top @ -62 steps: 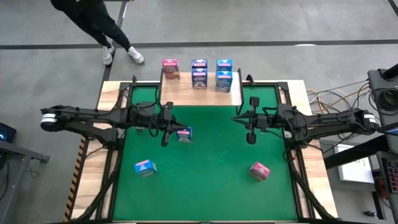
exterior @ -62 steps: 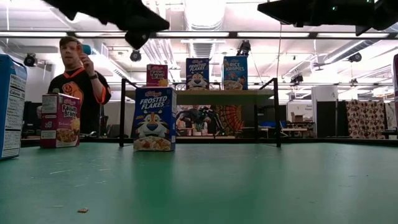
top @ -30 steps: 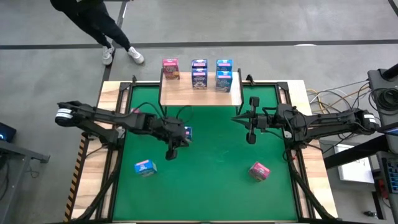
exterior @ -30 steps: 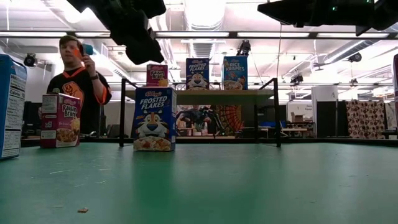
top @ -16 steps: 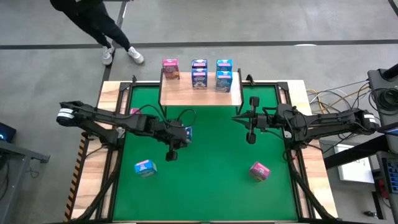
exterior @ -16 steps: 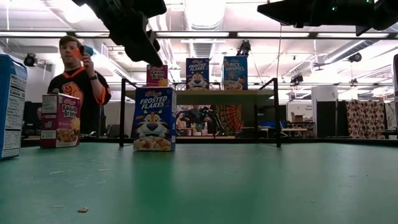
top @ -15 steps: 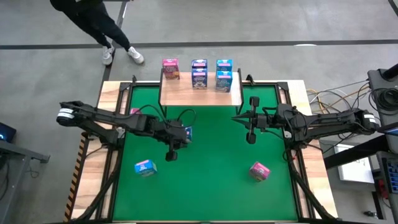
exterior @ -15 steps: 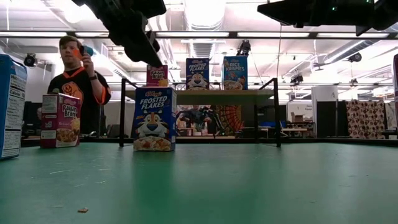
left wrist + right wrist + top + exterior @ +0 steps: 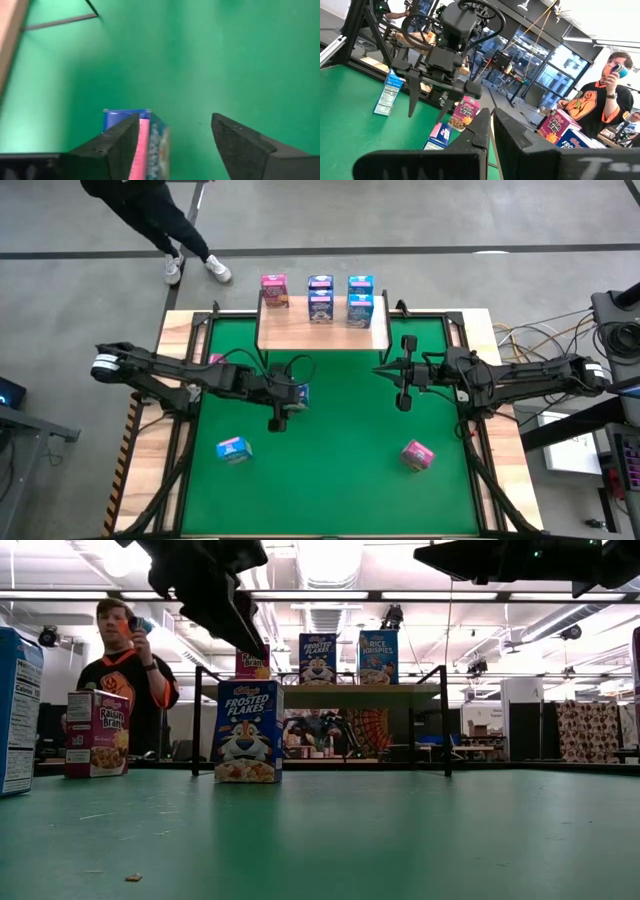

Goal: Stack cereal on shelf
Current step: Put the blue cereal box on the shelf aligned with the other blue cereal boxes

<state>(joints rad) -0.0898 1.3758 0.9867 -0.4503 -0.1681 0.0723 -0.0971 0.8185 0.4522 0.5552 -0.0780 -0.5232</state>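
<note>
A blue cereal box (image 9: 297, 393) stands upright on the green mat (image 9: 340, 470); the low view shows its front (image 9: 248, 730). My left gripper (image 9: 277, 420) hovers just above it, open. In the left wrist view the box top (image 9: 131, 114) shows beside one finger (image 9: 117, 142). Several boxes (image 9: 321, 298) stand on the shelf (image 9: 320, 335) at the far edge. A blue box (image 9: 233, 448) and a pink box (image 9: 417, 454) lie on the near mat. Another pink box (image 9: 214, 359) stands by the left arm. My right gripper (image 9: 404, 402) hangs shut over the mat's right half, holding nothing.
A person (image 9: 125, 670) stands beyond the far left corner, legs (image 9: 150, 220) showing from above. Black frame rails (image 9: 185, 440) run along both sides of the mat. The shelf's thin black legs (image 9: 196, 720) stand on the mat's far part. Bare mat lies between the arms.
My left gripper has sunk a little toward the upright blue box and has opened. The box has not moved. The right arm has kept still.
</note>
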